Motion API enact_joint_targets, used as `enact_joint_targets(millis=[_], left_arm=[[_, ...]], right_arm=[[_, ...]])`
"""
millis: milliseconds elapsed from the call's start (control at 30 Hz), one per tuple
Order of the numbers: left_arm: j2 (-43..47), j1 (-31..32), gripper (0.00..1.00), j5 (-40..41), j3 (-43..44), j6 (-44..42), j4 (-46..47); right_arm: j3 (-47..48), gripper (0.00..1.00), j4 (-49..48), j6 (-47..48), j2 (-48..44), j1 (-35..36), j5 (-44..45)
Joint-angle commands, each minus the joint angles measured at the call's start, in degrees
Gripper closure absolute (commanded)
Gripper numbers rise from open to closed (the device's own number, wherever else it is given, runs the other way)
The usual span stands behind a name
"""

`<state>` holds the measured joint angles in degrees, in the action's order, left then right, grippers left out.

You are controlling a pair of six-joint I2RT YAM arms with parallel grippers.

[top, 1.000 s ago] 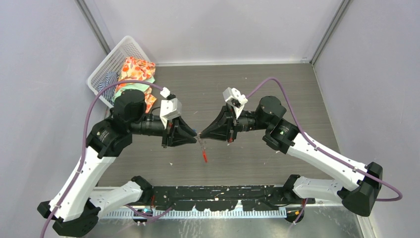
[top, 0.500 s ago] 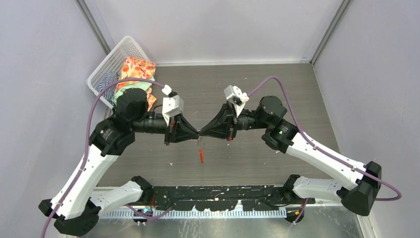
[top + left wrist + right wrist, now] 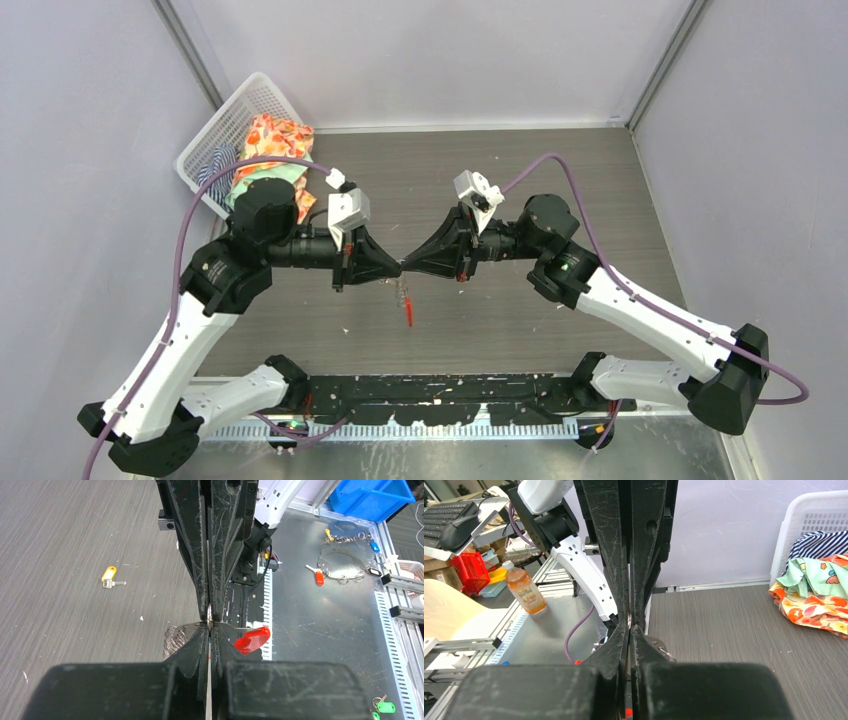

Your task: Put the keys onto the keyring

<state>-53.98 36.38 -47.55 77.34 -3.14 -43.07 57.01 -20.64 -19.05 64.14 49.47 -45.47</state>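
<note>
My left gripper (image 3: 395, 268) and right gripper (image 3: 409, 268) meet tip to tip above the middle of the table. Both are shut on the keyring's metal ring (image 3: 209, 621). The chain and red oval tag (image 3: 408, 314) hang below the tips. In the left wrist view my left gripper (image 3: 209, 629) pinches the ring, with the red tag (image 3: 251, 639) to its right. In the right wrist view my right gripper (image 3: 629, 629) is shut, and metal parts of the keyring (image 3: 659, 647) show beside it. The yellow-orange key (image 3: 109, 575) lies on the table. The blue key is hidden.
A white basket (image 3: 215, 135) with clothes (image 3: 272, 150) stands at the back left. Other key bunches (image 3: 342, 565) lie on the metal plate beyond the table's near edge. A bottle (image 3: 525, 591) stands off the table.
Both grippers have moved a little further back, still tip to tip. The hanging red tag has swung a little left.
</note>
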Motion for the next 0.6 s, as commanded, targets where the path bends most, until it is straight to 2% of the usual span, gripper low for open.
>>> enact_joint_targets(millis=[0, 133, 267, 400, 567], left_arm=[[0.04, 0.19, 0.99, 2.49, -0.08, -1.55, 4.09], [-0.19, 0.23, 0.99, 5.5, 1.31, -8.8, 1.11], [1.23, 0.19, 0.99, 5.19, 0.44, -17.73, 0.6], [2.4, 0.27, 0.99, 4.24, -0.34, -25.79, 0.06], [4.72, 0.64, 0.99, 0.6, -1.76, -38.3, -0.86]], right_arm=[[-0.15, 0.91, -2.64, -0.54, -0.19, 0.43, 0.83], [0.02, 0.76, -0.32, 0.65, -0.79, 0.36, 2.1], [0.39, 0.67, 3.94, 4.94, -2.96, 0.3, 4.56], [1.43, 0.6, 8.79, 8.96, -5.56, 0.35, 5.49], [2.09, 0.58, 13.93, 12.7, -8.45, 0.4, 6.77]])
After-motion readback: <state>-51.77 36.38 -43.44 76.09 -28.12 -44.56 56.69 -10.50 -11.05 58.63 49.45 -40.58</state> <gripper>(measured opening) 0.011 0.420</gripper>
